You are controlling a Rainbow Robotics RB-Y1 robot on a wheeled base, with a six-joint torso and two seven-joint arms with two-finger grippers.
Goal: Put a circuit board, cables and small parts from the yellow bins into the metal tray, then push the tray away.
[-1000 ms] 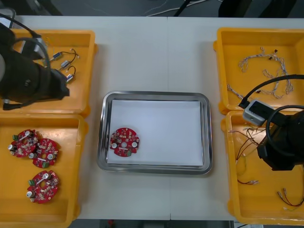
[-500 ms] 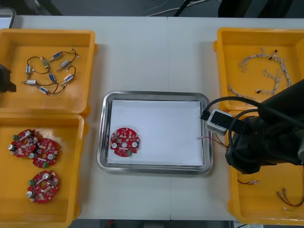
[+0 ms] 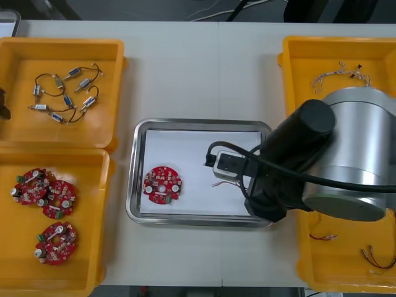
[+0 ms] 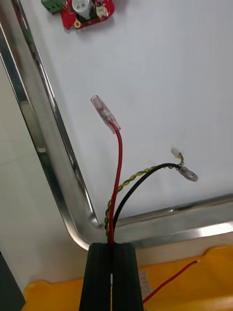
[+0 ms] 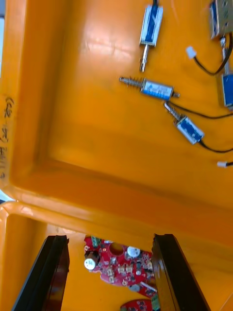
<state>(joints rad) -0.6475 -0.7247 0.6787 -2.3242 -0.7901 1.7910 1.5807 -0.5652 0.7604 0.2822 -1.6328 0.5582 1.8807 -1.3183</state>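
Observation:
My right gripper (image 4: 111, 245) is shut on a bundle of red and yellow cables (image 4: 119, 160) with a black one among them. Their ends hang over the white inside of the metal tray (image 4: 43, 146), near its corner. In the front view my right arm (image 3: 309, 167) covers the right part of the tray (image 3: 201, 124), and a cable end (image 3: 218, 183) sticks out beside it. A round red circuit board (image 3: 162, 184) lies in the tray's left half. My left gripper (image 5: 109, 243) is open above the wall between the two left bins.
The far left yellow bin (image 3: 111, 49) holds small metal parts (image 3: 65, 93) on black wires. The near left bin (image 3: 93, 247) holds three circuit boards (image 3: 46, 198). Twisted white cables (image 3: 340, 77) lie in the far right bin, red cables (image 3: 371, 257) in the near right one.
My right arm has swung left from the near right bin to over the tray, carrying the cables. My left arm has drawn back to the table's left edge.

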